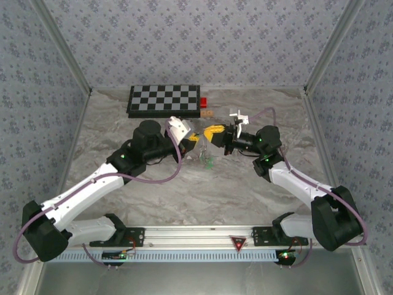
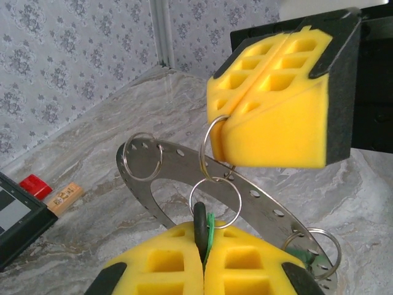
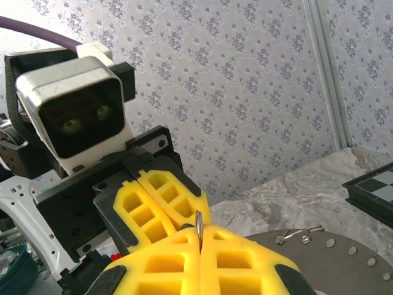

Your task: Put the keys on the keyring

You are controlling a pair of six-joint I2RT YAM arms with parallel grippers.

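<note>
The keyring [image 2: 184, 161] is a flat grey metal band with small holes and thin wire loops hooked through them, hanging above the table between the two grippers. My left gripper [image 2: 202, 247] is shut on a key [image 2: 210, 226] with a green head, which sits by a wire loop [image 2: 238, 200]. My right gripper [image 2: 225, 121] faces it from the side and is shut on another wire loop [image 2: 206, 144] of the keyring. That loop's edge [image 3: 198, 224] sticks up between the right gripper's [image 3: 200, 238] pads, with the left gripper [image 3: 184, 221] just beyond. A second green key [image 2: 302, 255] hangs at the band's low end.
A chessboard [image 1: 164, 100] lies at the back of the marble table, with a small red block [image 1: 203, 102] and a tan piece [image 1: 209, 113] beside it. A white object [image 1: 236, 115] sits behind the right gripper. Patterned walls close in three sides.
</note>
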